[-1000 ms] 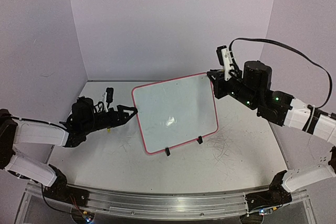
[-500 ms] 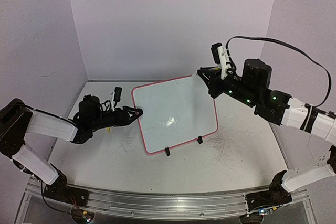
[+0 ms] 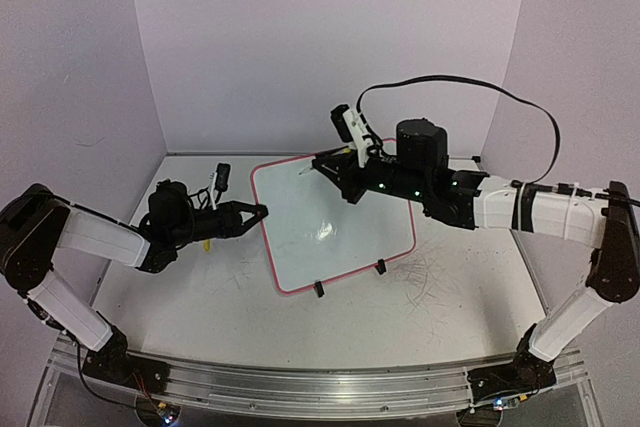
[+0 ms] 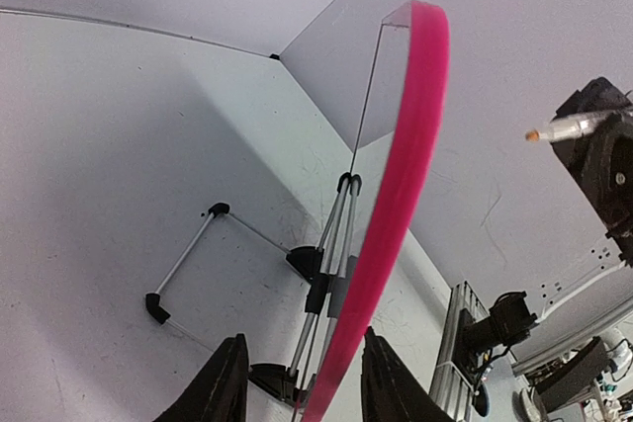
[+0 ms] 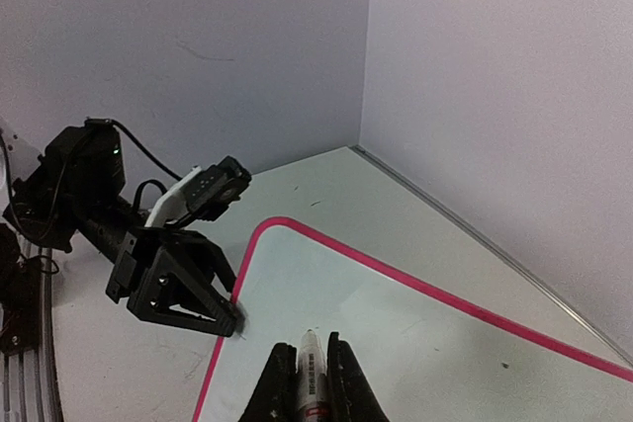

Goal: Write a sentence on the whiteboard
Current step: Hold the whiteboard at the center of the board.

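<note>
Robotics lab cell, plain lilac walls (image 3: 320, 37) boxing in three sides, scuffed white tabletop (image 3: 200, 297) with pen scribbles (image 3: 430, 272), my left arm (image 3: 95, 237) and right arm (image 3: 540, 209) bolted to a metal rail (image 3: 320, 387) along its near edge, black cable (image 3: 440, 78) looping above.

Reaches low to the right with left gripper (image 3: 257, 212), jaws partly apart. Stretches right arm leftward, right gripper (image 3: 320, 164) clamped on marker (image 5: 311, 361).

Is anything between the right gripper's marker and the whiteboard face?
Nothing visible. The marker in the right gripper faces bare whiteboard; the left gripper straddles only its left edge.
</note>
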Robot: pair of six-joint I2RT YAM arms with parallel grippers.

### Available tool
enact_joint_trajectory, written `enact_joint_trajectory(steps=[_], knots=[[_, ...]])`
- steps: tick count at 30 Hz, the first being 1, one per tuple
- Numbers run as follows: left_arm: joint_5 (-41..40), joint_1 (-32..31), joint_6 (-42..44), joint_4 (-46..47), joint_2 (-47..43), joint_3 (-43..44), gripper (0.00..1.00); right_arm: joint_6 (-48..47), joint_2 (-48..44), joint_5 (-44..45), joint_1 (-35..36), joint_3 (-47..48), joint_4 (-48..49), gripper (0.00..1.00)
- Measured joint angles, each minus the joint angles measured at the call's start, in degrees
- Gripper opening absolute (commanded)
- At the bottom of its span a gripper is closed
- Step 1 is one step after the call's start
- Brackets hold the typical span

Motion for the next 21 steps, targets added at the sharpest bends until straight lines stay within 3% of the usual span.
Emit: enact_joint_trajectory(steps=[7,12,21], knots=[[2.03,0.30,2.03,0.61,1.71,0.60,0.21,-1.29,4.19,-2.49,2.21,2.40,1.47,0.00],[3.64,0.53,3.23,0.82,2.20,1.20,0.06,-1.56,5.60,-2.53,2.42,3.46,1.82,0.00],[5.32,0.88,6.21,1.88,3.03,1.73,0.00,-1.63,9.18,1.38,3.65,7.21,2.57,0.00]])
